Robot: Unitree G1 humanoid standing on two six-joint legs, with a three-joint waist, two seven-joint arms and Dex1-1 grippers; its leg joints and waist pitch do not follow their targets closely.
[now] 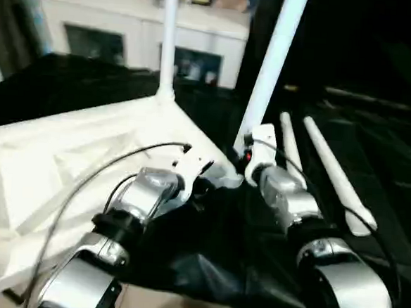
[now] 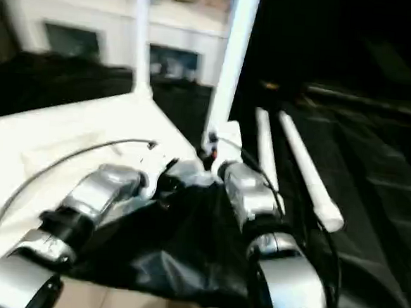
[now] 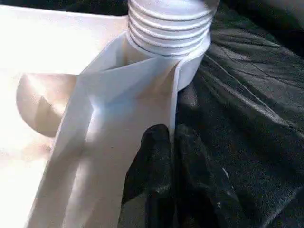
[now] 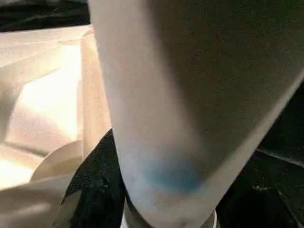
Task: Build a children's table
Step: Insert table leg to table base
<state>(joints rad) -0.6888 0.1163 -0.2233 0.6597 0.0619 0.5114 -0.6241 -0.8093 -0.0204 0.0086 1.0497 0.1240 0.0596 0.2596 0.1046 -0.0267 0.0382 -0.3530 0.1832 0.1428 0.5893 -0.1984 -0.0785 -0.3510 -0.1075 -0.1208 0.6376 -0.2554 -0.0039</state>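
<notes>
Tabletop [image 1: 64, 151] lies upside down on black cloth [image 1: 220, 254], ribs up. One leg [image 1: 168, 38] stands at the far corner. My right gripper [image 1: 251, 154] is clamped half-wide round a second leg [image 1: 271, 67], tilted over the near corner socket [image 3: 190, 61], threads showing, I judge mid-screwing. My left gripper [image 3: 173, 156], pinched shut, braces the corner rim. Two spare legs [image 1: 331, 170] lie just right.

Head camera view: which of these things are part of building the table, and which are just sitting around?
Job: upturned table top; leg standing at its far corner; leg at the right gripper; two spare legs.
Lying about: white cabinet; black sheet.
</notes>
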